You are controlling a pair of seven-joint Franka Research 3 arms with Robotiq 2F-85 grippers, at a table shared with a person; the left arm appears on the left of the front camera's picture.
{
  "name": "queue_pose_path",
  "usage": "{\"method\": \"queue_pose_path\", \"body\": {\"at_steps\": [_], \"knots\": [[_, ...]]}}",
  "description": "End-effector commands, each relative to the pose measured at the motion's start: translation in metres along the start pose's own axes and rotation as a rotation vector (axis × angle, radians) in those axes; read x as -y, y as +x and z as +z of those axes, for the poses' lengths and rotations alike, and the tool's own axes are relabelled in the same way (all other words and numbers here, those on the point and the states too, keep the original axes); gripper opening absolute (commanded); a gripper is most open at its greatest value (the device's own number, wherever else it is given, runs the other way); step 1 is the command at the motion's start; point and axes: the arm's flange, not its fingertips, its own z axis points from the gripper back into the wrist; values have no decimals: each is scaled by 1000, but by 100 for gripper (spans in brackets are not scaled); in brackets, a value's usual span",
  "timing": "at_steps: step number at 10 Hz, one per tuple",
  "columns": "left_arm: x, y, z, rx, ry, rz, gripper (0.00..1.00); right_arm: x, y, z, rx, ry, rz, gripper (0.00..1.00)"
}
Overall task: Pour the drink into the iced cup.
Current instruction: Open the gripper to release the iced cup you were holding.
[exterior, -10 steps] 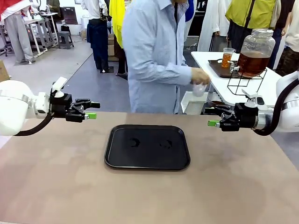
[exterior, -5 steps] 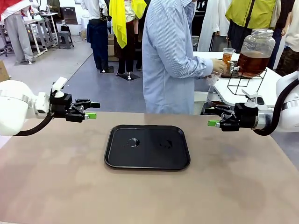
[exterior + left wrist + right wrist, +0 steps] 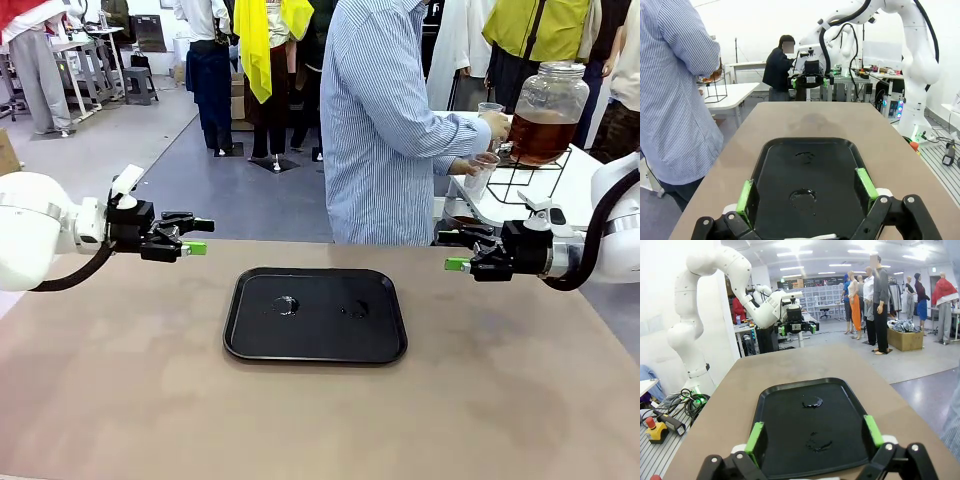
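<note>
The drink [image 3: 540,135] is amber liquid in a big glass jar on a wire stand, on the white side table at the back right. A person in a striped shirt [image 3: 385,130] stands there with one hand on a small cup [image 3: 489,108] by the jar. The other hand holds a clear cup [image 3: 480,176]; I cannot tell whether it holds ice. My left gripper [image 3: 199,235] hovers open at the table's left, empty, and my right gripper [image 3: 450,251] hovers open at the right, empty. Both point level toward each other, higher than the black tray [image 3: 250,340]. Left gripper [image 3: 805,189] and right gripper [image 3: 814,434] stand wide above it.
The black tray [image 3: 840,150] [image 3: 785,390] lies mid-table with two small wet patches [image 3: 286,304]. The brown tabletop [image 3: 120,380] surrounds it. The person stands just beyond the far edge, and the white side table [image 3: 560,190] is behind my right arm.
The person has stepped right and turned to the side table, raising a clear cup and reaching for the cup by the jar. Both arms have stayed still.
</note>
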Motion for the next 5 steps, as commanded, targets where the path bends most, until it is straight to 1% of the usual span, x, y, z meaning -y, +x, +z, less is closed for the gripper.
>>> {"method": "queue_pose_path", "body": {"at_steps": [1, 5], "knots": [[-1, 1, -1, -1, 1, -3, 100, 1, 3, -2, -3, 2, 6, 100], [-1, 1, -1, -1, 1, -3, 100, 1, 3, -2, -3, 2, 6, 100]]}}
